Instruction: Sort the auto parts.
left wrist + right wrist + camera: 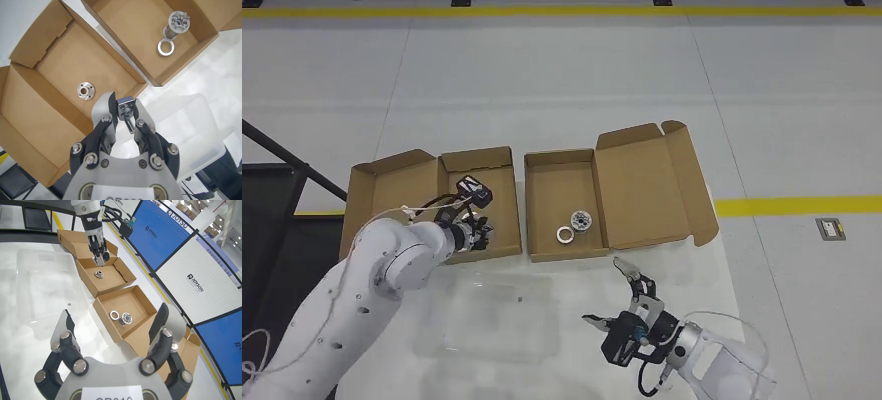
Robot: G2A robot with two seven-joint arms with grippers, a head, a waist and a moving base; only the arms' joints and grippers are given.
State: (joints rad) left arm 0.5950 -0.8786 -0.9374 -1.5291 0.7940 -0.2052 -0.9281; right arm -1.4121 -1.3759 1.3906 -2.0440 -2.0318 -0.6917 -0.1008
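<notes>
The left gripper (124, 111), fingers (112, 109) closed on a small grey metal bracket (124, 103), is hovering over a brown cardboard box (62, 62), apparently awaiting lowering and release.

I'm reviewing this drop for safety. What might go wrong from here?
1. The left claw holds the bracket close to the left box's wall. Released here, it may clip the rim and fall outside.
2. The flange lies just beside the likely drop spot, so the bracket may land on it and bounce.
</notes>
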